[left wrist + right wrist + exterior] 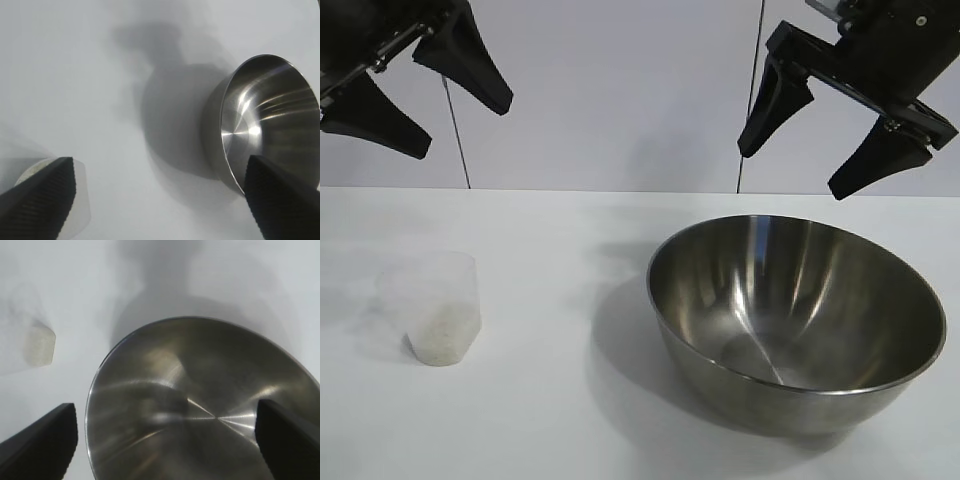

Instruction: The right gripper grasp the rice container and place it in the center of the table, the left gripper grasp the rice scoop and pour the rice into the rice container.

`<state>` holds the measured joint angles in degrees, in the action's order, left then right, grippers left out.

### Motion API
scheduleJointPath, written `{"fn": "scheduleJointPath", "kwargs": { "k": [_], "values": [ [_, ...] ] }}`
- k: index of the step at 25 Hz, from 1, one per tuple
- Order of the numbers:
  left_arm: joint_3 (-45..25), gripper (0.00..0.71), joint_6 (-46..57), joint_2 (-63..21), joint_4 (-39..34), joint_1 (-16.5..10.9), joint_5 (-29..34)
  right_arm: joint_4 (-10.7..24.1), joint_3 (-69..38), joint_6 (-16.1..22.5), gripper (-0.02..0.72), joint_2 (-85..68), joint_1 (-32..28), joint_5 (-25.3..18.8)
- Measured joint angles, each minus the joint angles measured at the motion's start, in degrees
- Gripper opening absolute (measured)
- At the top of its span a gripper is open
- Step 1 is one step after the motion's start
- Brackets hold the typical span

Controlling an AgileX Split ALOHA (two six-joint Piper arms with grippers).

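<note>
A large round bowl of brushed stainless steel, the rice container (797, 322), stands upright on the matte white worktop (570, 420). Its inner wall is smooth and shiny, streaked with bright reflections, and nothing lies inside it; a soft grey shadow spreads from its base toward the small cup.

To the bowl's left in the exterior view, well apart from it, stands the rice scoop (436, 310), a small translucent frosted plastic measuring cup. It is upright, and a shallow layer of whitish-grey rice (442, 337) fills its lower part.

The black left gripper (420, 85), with two broad pointed fingers, hangs in the air above the cup and up-left of the bowl, its jaws spread wide and holding nothing. The black right gripper (807, 165), its splayed fingers joined by a boxy crossbar, hangs above the bowl's far rim, jaws likewise spread wide and empty, touching nothing.

Behind the bowl rises a pale wall of flat panels (620, 90) divided by thin dark vertical seams. Nothing stands between either gripper and the bowl or the cup.
</note>
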<state>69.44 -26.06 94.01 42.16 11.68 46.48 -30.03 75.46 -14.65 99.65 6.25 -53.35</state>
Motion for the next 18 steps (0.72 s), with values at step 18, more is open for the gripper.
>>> {"fn": "scheduleJointPath", "kwargs": {
  "k": [18],
  "values": [
    [0.0,0.657,0.0,0.0,0.0,0.0,-0.2,21.0,-0.6,7.8,0.661,-1.9,0.0,-2.5]
  ]
}}
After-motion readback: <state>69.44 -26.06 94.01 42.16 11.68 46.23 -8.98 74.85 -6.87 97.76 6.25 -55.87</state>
